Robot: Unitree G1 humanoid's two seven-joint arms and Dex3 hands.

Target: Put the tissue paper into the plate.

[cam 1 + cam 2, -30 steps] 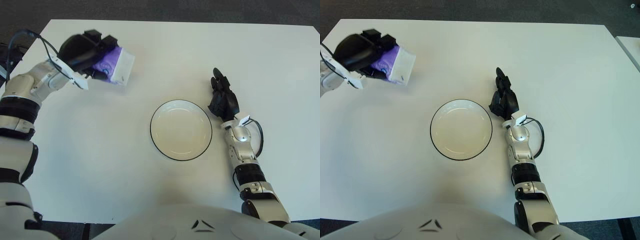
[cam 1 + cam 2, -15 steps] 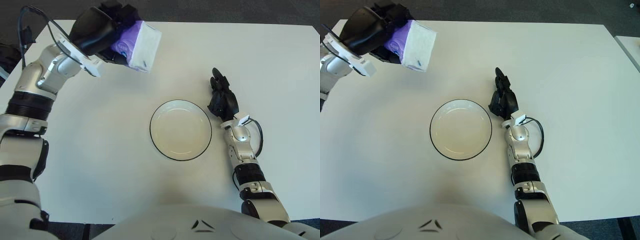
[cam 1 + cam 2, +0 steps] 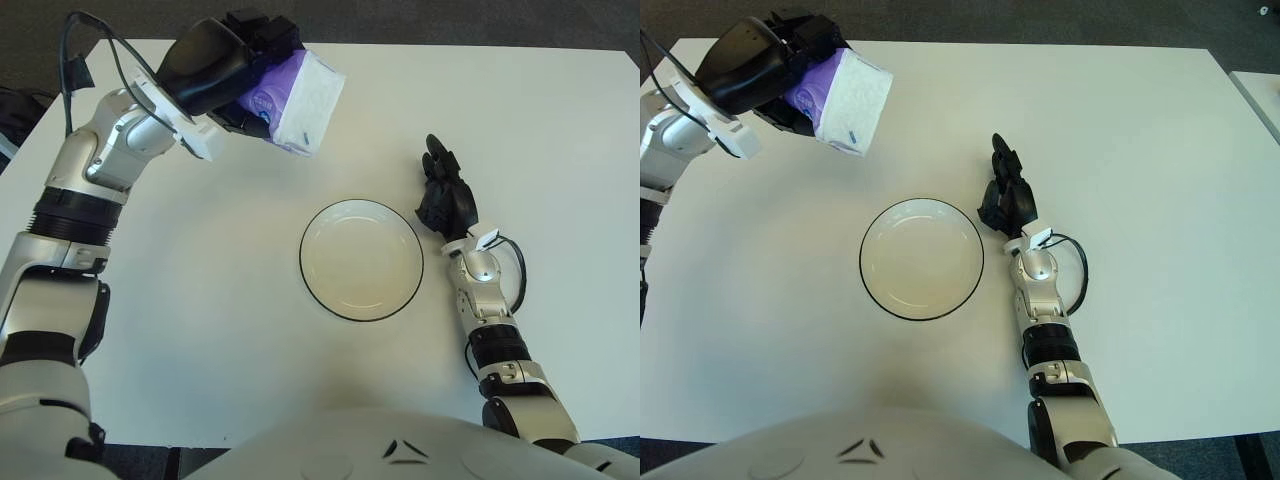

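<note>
My left hand (image 3: 235, 75) is raised over the far left of the table, its black fingers shut on a purple and white tissue pack (image 3: 300, 100). The pack hangs in the air, tilted, up and to the left of the plate. The white plate with a dark rim (image 3: 361, 259) lies empty near the middle of the white table (image 3: 560, 130). My right hand (image 3: 443, 195) shows just right of the plate, its fingers stretched out and holding nothing.
The table's far edge and left corner lie close behind the raised left hand. Dark floor surrounds the table. A black cable (image 3: 85, 70) loops off my left forearm.
My left hand has carried the tissue pack up and to the right, toward the plate. The right hand has stayed still.
</note>
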